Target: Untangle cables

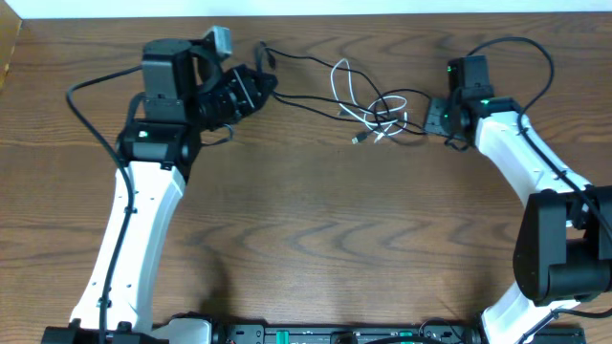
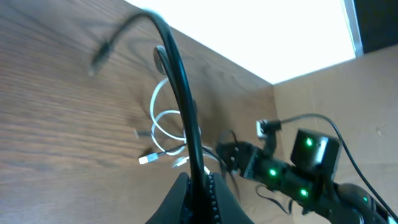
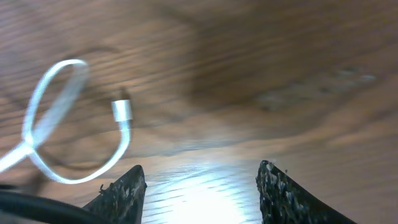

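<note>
Black thin cord [image 2: 178, 74] sits pinched in the tightly closed left gripper [image 2: 199, 182] and runs right into a knot with the white thin cord [image 3: 122, 113] mid-table. Just beyond, the right gripper [image 3: 202, 186] hangs part-open and empty. Untangling looks barely begun, since the loops lie crossed.

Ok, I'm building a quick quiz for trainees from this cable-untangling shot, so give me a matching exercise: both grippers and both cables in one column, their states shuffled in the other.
Column one:
1. left gripper
2. right gripper
3. black cable
4. white cable

Column two:
A. lies looped on the table, nothing gripping it
B. open, only bare wood between the fingers
C. shut on a cord
D. pinched between two fingers

Pairs: 1-C, 2-B, 3-D, 4-A.
</note>
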You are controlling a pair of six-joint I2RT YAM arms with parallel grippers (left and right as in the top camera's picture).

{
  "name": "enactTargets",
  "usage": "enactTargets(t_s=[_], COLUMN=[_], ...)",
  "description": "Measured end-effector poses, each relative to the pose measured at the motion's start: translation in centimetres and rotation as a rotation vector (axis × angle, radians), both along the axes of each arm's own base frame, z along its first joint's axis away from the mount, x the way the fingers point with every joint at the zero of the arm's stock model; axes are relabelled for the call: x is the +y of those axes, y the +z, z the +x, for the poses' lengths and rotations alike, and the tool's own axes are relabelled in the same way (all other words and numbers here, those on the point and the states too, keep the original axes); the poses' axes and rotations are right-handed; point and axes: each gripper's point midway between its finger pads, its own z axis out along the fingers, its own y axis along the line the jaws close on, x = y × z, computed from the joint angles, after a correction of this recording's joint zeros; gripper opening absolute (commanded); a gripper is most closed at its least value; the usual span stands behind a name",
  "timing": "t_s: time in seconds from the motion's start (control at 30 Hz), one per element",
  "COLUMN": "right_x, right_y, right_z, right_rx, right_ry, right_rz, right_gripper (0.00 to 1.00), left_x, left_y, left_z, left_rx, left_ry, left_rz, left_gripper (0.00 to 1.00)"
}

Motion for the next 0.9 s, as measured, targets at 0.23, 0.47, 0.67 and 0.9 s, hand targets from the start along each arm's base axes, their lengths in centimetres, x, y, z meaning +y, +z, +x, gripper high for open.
enactTargets(t_s=[0.23, 0.47, 0.67, 0.9], right_x=[-6.6, -10.6, -13.1, -16.9], right_y=[-0.3, -0.4, -0.3, -0.4], right_z=[-0.8, -1.2, -1.5, -2.4], right_rx=[0.035, 0.04, 0.036, 0.03], right_ry=[-0.136, -0.2, -0.224, -0.276], right_rz=[-0.064, -0.067, -0.063, -0.015], right_gripper=[0.52, 0.51, 0.52, 0.52], left_x=[4.5, 7.7, 9.6, 11.1], left_y=[-0.4, -2.4, -4.0, -4.8], left_z=[1.0, 0.8, 0.4, 0.3], left_rx=[-0.002, 0.06, 0.105, 0.116], left_ry=[0.101, 0.193, 0.263, 0.312], left_rz=[0.031, 0.119, 0.225, 0.314], left_gripper=[0.08, 0.07, 0.07, 0.08])
